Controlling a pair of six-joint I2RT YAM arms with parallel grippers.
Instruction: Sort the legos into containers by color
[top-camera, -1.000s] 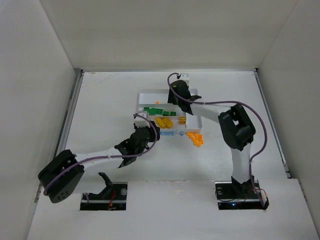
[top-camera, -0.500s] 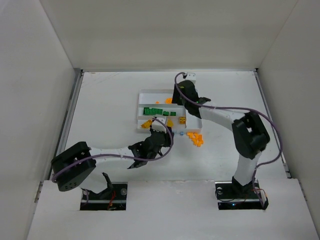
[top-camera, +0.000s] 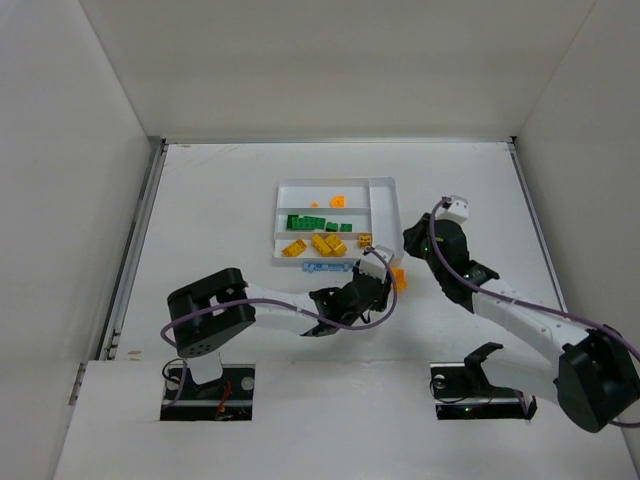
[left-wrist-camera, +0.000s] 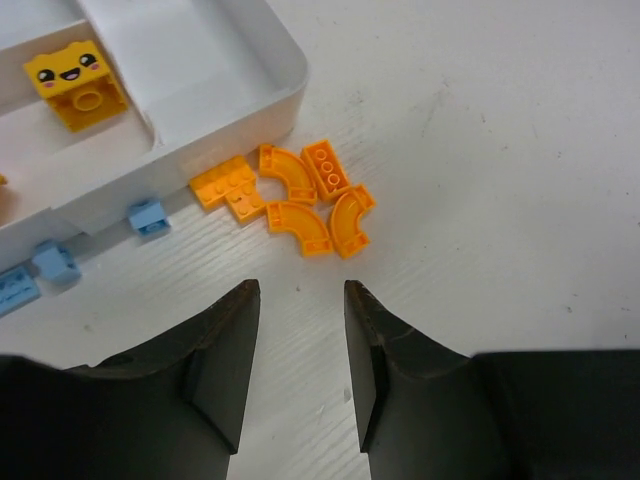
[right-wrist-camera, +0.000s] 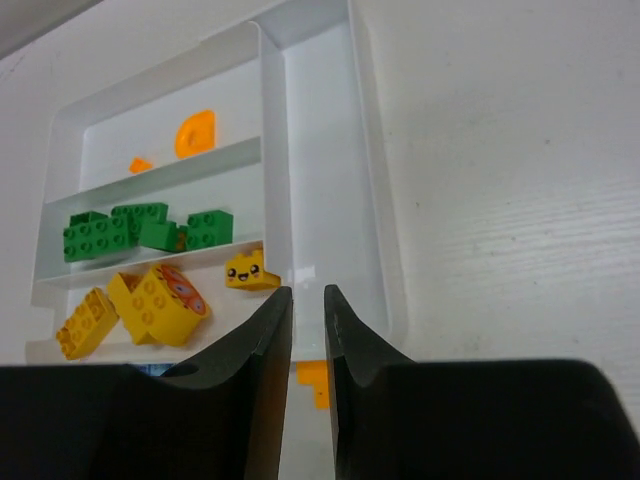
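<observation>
- While both arms reach toward the white tray (top-camera: 283, 186), the overhead view puts the left gripper (top-camera: 383, 270) just beside its near right corner, by loose orange legos (top-camera: 398, 279), and the right gripper (top-camera: 412, 240) beside its right wall.
- Left wrist: the jaws stand partly apart and hold nothing. Light blue legos (left-wrist-camera: 148, 216) lie along the tray's outer wall, and a yellow smiley brick (left-wrist-camera: 75, 85) sits inside.
- Right wrist: the jaws are pinched to a thin slit with nothing between. The tray holds orange pieces (right-wrist-camera: 196, 132) in its far section, green bricks (right-wrist-camera: 140, 228) in the middle one and yellow bricks (right-wrist-camera: 150, 300) in the nearest.
</observation>
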